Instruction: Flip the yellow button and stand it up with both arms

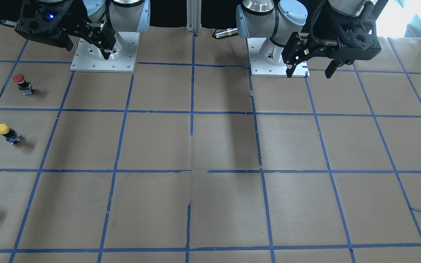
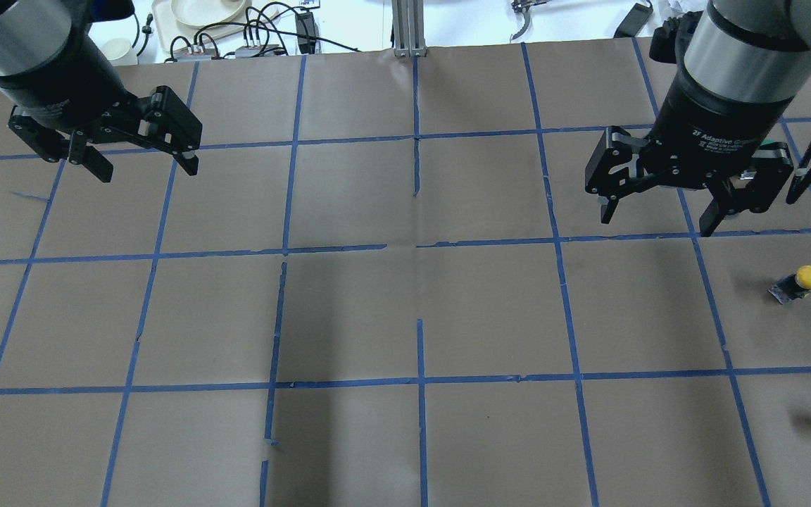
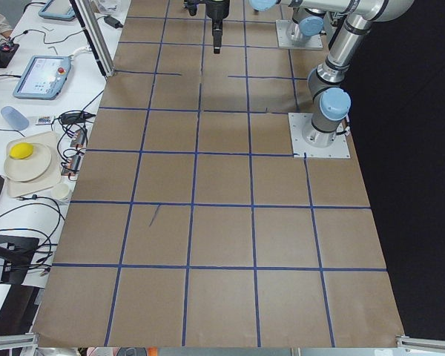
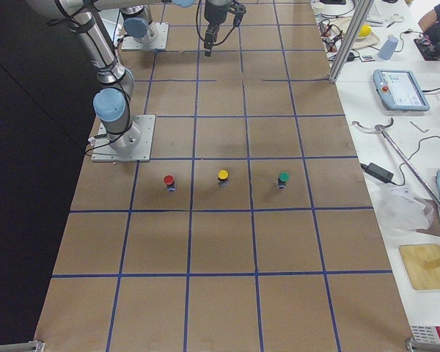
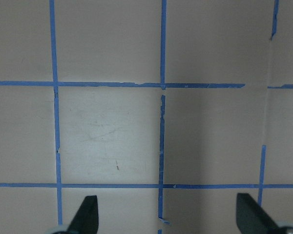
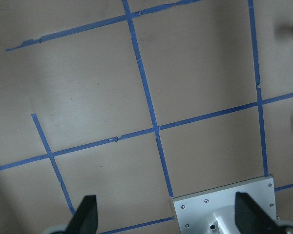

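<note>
Black right end effector [image 2: 655, 222] (marked "2F Adaptive") and left end effector [image 2: 148, 172] both gape wide.

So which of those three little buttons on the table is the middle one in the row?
The yellow button. It lies between the red button, which is on the robot's side, and the green button, which is on the side towards the desks.
</note>
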Robot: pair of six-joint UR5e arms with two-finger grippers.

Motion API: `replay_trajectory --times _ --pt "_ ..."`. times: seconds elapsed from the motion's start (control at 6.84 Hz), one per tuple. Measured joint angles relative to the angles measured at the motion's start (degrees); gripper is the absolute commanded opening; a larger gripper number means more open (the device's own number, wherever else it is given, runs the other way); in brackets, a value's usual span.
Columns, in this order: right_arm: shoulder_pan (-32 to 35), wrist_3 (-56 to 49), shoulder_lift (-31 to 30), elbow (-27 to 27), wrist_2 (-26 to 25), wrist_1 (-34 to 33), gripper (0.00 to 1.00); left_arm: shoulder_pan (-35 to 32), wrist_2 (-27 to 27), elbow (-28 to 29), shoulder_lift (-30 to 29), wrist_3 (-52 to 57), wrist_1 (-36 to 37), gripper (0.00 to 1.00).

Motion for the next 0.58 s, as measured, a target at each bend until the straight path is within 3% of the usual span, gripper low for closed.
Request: replay_trajectory --times 0.58 --pt "-0.12 0.01 -0.21 0.01 0.84 0.56 1.0 0.0 -0.03 0.05 -0.07 0.0 0.0 1.0"
